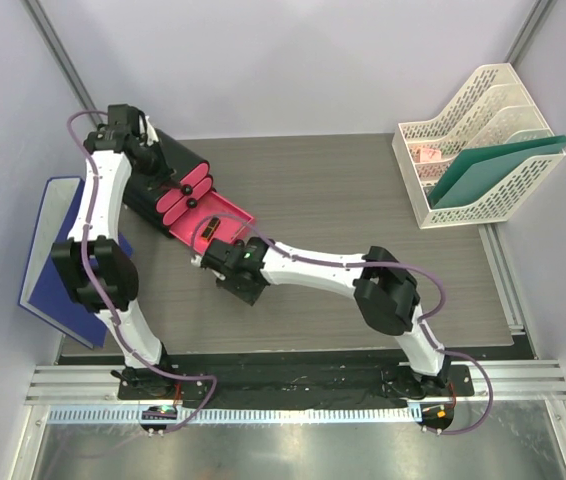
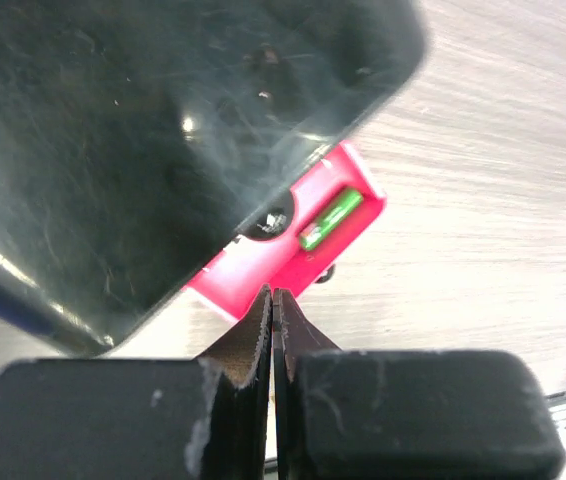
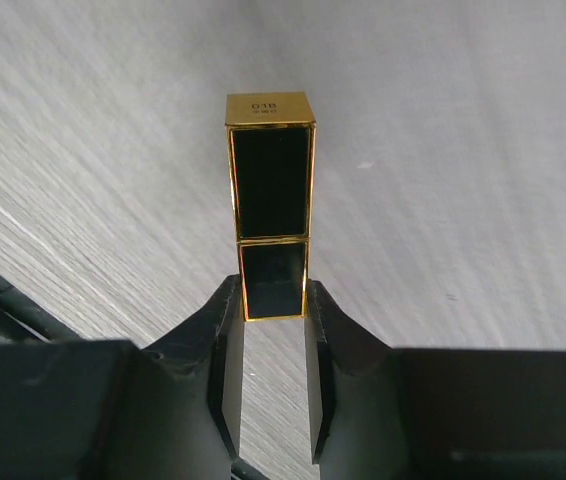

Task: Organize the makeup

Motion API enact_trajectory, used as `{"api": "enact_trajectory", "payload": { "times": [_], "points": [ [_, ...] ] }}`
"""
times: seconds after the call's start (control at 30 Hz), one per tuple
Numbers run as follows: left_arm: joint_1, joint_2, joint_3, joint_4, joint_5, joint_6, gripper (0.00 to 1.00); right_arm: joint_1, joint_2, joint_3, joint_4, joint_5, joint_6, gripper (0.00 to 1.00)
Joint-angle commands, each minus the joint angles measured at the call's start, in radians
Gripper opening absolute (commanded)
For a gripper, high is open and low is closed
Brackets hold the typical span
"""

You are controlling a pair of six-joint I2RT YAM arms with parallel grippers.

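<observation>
right gripper (image 3: 273,302) pinched on the lower end of a black-and-gold square lipstick (image 3: 271,180), over the grey wood table (image 1: 363,200), just beside the open pink plastic drawer (image 1: 227,212). step looks like carry-to-drawer. next: get over the drawer, lower, release clear of the green tube (image 2: 330,218). left gripper (image 2: 272,300) closed, empty.

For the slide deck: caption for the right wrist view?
Right claw grips a black-and-gold lipstick by one end, table beyond.
</observation>
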Motion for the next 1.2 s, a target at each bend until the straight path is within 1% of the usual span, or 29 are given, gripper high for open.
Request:
{"api": "enact_trajectory", "payload": {
  "times": [0.0, 0.07, 0.13, 0.3, 0.37, 0.4, 0.53, 0.63, 0.77, 0.97, 1.1, 1.13, 1.17],
  "points": [
    [0.006, -0.129, -0.027, 0.157, -0.038, -0.03, 0.0, -0.05, -0.105, 0.049, 0.065, 0.026, 0.044, 0.01],
    [0.006, -0.135, -0.024, 0.168, -0.116, -0.049, 0.0, -0.076, -0.102, 0.08, 0.078, 0.038, 0.062, 0.01],
    [0.009, -0.117, 0.006, 0.151, -0.159, -0.067, 0.0, -0.092, -0.083, 0.13, 0.09, 0.037, 0.076, 0.01],
    [0.011, -0.025, 0.114, 0.042, -0.268, -0.098, 0.0, -0.141, -0.015, 0.256, 0.094, 0.015, 0.105, 0.01],
    [0.017, 0.008, 0.142, 0.007, -0.28, -0.113, 0.0, -0.15, 0.031, 0.34, 0.094, 0.009, 0.113, 0.01],
    [0.018, 0.015, 0.145, 0.001, -0.315, -0.118, 0.0, -0.156, 0.051, 0.368, 0.094, 0.014, 0.123, 0.01],
    [0.02, 0.029, 0.145, -0.016, -0.342, -0.126, 0.0, -0.164, 0.144, 0.541, 0.088, 0.033, 0.137, 0.01],
    [0.021, 0.041, 0.155, -0.036, -0.355, -0.118, 0.0, -0.165, 0.226, 0.625, 0.081, 0.021, 0.154, 0.01],
    [0.026, 0.051, 0.159, -0.056, -0.361, -0.109, 0.0, -0.178, 0.275, 0.646, 0.081, 0.012, 0.191, 0.01],
    [0.024, 0.052, 0.165, -0.076, -0.368, -0.106, 0.0, -0.214, 0.273, 0.583, 0.085, 0.063, 0.274, 0.02],
    [0.024, 0.046, 0.162, -0.07, -0.361, -0.1, 0.0, -0.233, 0.289, 0.575, 0.098, 0.054, 0.297, 0.09],
    [0.026, 0.048, 0.165, -0.071, -0.36, -0.098, 0.0, -0.234, 0.29, 0.58, 0.098, 0.055, 0.301, 0.23],
    [0.027, 0.051, 0.168, -0.074, -0.357, -0.098, 0.0, -0.238, 0.295, 0.581, 0.099, 0.054, 0.308, 0.3]
  ]
}}
